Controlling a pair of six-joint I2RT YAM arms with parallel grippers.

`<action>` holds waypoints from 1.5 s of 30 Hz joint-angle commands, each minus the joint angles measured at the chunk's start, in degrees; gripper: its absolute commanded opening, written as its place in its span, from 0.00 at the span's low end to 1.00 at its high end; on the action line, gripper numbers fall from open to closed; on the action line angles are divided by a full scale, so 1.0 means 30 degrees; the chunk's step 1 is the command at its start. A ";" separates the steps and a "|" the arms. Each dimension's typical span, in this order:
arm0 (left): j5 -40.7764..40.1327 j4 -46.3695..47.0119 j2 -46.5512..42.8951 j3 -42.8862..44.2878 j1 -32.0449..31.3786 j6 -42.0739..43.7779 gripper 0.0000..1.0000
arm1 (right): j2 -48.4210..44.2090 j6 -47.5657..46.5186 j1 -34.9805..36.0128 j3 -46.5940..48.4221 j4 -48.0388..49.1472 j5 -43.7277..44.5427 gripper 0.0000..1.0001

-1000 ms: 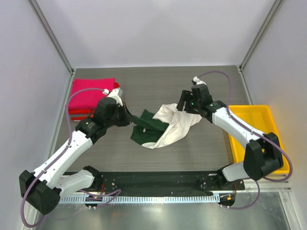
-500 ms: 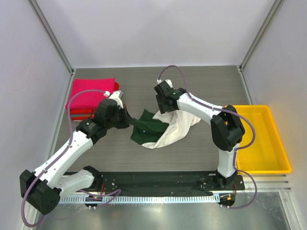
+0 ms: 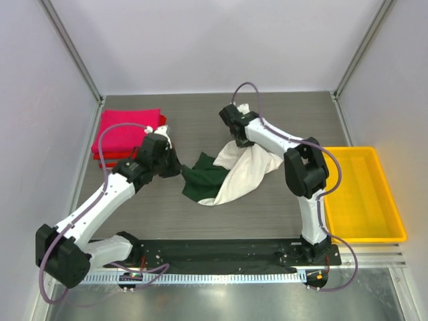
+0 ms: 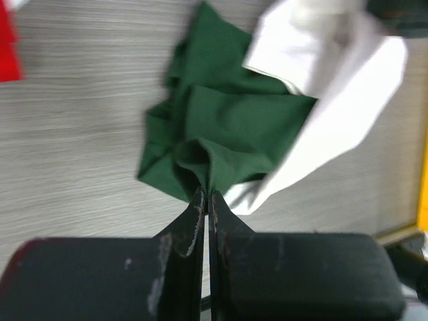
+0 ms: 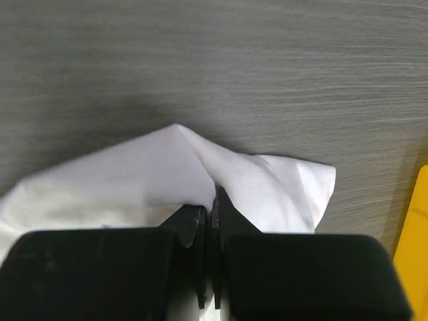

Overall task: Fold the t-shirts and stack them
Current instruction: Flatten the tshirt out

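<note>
Cream-white t-shirt (image 3: 247, 175), with its dark green part (image 3: 204, 180), lies crumpled at the middle of the surface (image 3: 194, 110), and we have it pinched at two places. Our left claw (image 3: 175, 167) is closed tight on a ridge of the green cloth at the shirt's left edge. Our right claw (image 3: 235, 115) is closed on a peak of white cloth at its far edge. So the shirt lies to the right of the left claw and on the near side of the right claw, its bunched length running between the two grips. We judge that the coming move is to draw the claws apart along that line and spread the cloth flat before folding. The magenta-pink shirt (image 3: 127, 130), folded on top of a red shirt (image 3: 107, 160), sits at the far left, nearer our left arm, so stacking would likely fall to that side. The yellow tray (image 3: 354, 194) stands well apart at the right.
</note>
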 commanded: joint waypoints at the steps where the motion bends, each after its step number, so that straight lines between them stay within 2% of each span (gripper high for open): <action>1: -0.2122 -0.1774 0.1304 0.2807 0.1438 -0.0341 0.00 | -0.3241 0.1391 -0.2016 0.1444 0.0892 -0.1112 0.01; 3: -0.2186 -0.2855 0.1747 0.4937 0.2640 -0.0165 0.00 | -0.5116 0.1801 -0.2956 0.1415 0.1625 -0.2604 0.01; 5: -0.1572 -0.3387 0.1982 0.6467 0.4720 0.0039 0.00 | -0.7333 0.2590 -0.4416 0.0715 0.2820 -0.5095 0.01; 7: -0.1480 -0.4440 0.1954 0.9103 0.6241 0.0215 0.00 | -0.9011 0.3468 -0.5388 -0.1419 0.4603 -0.6848 0.01; 8: -0.2293 -0.5227 0.1751 1.0823 0.6801 0.0448 0.00 | -1.0991 0.3763 -0.6205 -0.3400 0.5254 -0.7179 0.02; 9: -0.2301 -0.5583 0.1575 1.1595 0.6807 0.0538 0.00 | -1.1881 0.4085 -0.6677 -0.3419 0.5869 -0.7327 0.02; 12: -0.3675 -0.6404 0.0785 1.3383 0.7334 0.0976 0.00 | -1.5506 0.5375 -0.8202 -0.9196 0.7512 -0.7299 0.10; 13: -0.3939 -0.6494 0.0579 1.3447 0.7363 0.1036 0.00 | -1.6277 0.5725 -0.8495 -1.0438 0.8038 -0.7299 0.21; 15: -0.3505 -0.6117 -0.0442 1.2664 0.7363 0.1007 0.00 | -1.7742 0.6546 -0.8937 -1.3943 0.8306 -0.7037 0.31; 17: -0.2071 -0.5212 -0.1294 1.1375 0.7363 0.0833 0.00 | -1.9618 0.6957 -0.8937 -1.6095 0.8628 -0.7239 0.40; 18: -0.1603 -0.4829 -0.2168 0.9860 0.7363 0.0715 0.00 | -2.0176 0.7278 -0.8909 -1.8019 0.8861 -0.7502 0.43; 22: -0.0809 -0.3509 -0.3580 0.6481 0.7392 0.0480 0.00 | -2.3045 0.7428 -0.8908 -2.1287 1.0152 -0.8646 0.60; 28: 0.0392 -0.3888 -0.3057 0.4894 0.7363 0.1182 0.00 | -2.2324 0.5909 -0.8908 -2.0737 0.9977 -0.8676 0.62; 34: 0.0395 -0.3683 -0.3085 0.5039 0.7363 0.1358 0.00 | -1.7989 0.5406 -0.8909 -1.7838 0.9860 -0.7186 0.59; 39: -0.0104 -0.4151 -0.2940 0.5625 0.7363 0.1768 0.00 | -1.4650 0.5670 -0.9054 -1.4679 0.9772 -0.4578 0.56; 45: -0.0221 -0.4356 -0.2792 0.5597 0.7364 0.2208 0.00 | -1.0520 0.5905 -0.9874 -1.1484 0.9508 -0.4629 0.53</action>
